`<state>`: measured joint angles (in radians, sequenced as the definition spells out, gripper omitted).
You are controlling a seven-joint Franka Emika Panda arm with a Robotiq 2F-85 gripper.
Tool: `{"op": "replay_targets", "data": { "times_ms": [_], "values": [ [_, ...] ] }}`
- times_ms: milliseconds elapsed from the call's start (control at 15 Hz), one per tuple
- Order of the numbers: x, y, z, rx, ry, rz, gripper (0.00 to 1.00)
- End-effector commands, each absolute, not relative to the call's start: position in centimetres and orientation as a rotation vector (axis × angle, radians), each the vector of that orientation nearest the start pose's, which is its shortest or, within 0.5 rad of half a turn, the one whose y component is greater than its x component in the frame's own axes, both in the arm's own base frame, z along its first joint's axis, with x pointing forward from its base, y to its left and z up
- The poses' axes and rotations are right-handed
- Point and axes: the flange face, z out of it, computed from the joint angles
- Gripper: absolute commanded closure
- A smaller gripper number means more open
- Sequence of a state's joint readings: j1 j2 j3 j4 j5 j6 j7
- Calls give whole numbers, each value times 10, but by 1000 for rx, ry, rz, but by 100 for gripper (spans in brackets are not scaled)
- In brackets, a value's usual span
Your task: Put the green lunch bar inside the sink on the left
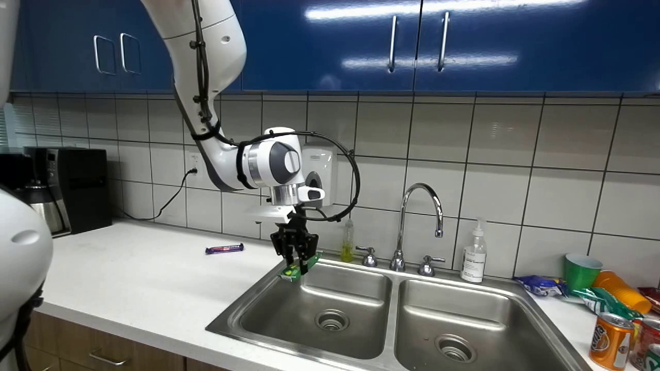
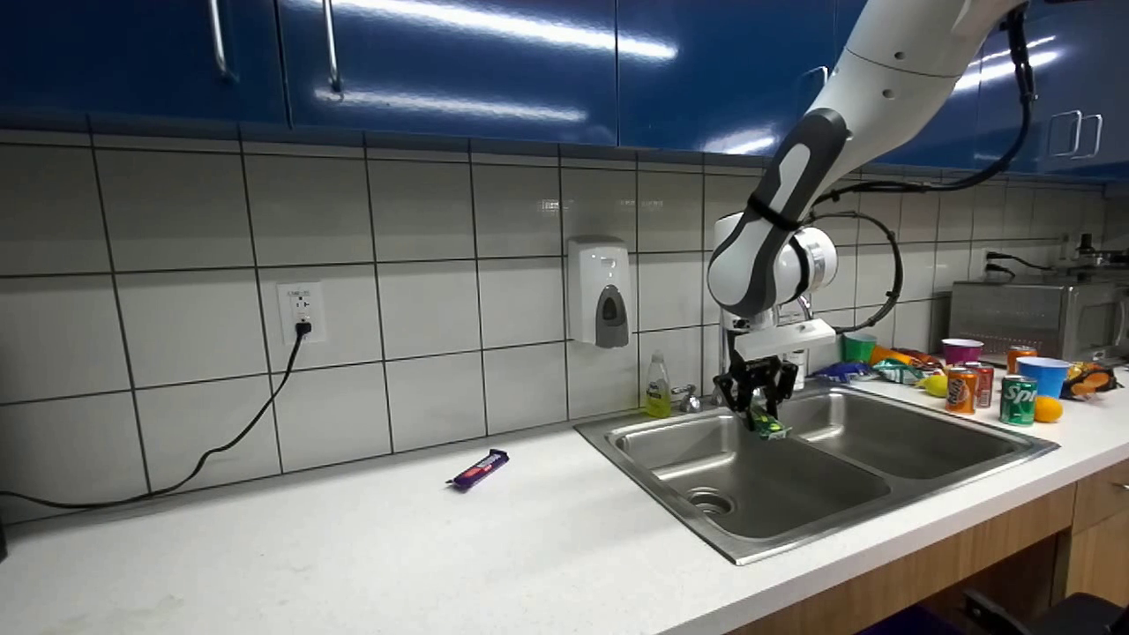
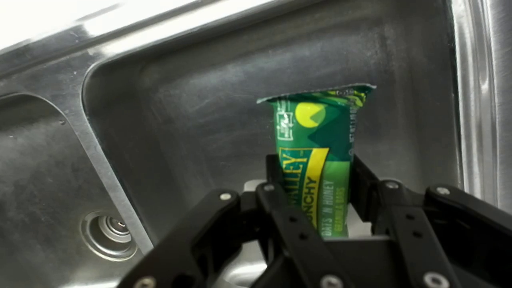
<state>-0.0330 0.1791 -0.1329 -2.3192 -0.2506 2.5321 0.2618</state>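
- Exterior view, left end as I face the wall: black appliance (image 1: 77,190) on the table (image 1: 129,273).
- Next along: purple bar (image 1: 225,249) lying flat on the table, near the sink (image 1: 221,325) but apart from its rim.
- Then the gripper (image 1: 296,264), pointing down. Its fingers (image 3: 274,168) are closed on both long edges of the green lunch bar (image 3: 316,160); I read this best in the wrist view, printed face toward the camera.
- Position of the green lunch bar: held above the left basin (image 1: 278,314); in an exterior view it overlaps that basin's rear-left corner.
- Behind, on the tiles: white dispenser (image 1: 318,167). Lower and slightly right: bottle of yellow liquid (image 1: 347,247), upright.
- Middle: chrome faucet (image 1: 400,239) between its two handles.
- Right basin (image 1: 448,314), past the divider; pump bottle (image 1: 474,257) upright behind it.
- Right end: green cup (image 1: 581,271), orange cup (image 1: 621,289) on its side, orange can (image 1: 612,341) upright in front.
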Motion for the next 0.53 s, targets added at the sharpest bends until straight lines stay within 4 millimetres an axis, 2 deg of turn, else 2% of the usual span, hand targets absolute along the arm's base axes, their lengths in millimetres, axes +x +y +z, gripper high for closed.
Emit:
{"op": "replay_targets", "data": {
  "times_ms": [0, 200, 467],
  "values": [
    [533, -69, 250, -3280, 427, -100, 83],
    [543, -59, 229, -3285, 464, -114, 83],
    [558, -59, 205, -3289, 528, -127, 83]
  ]
}}
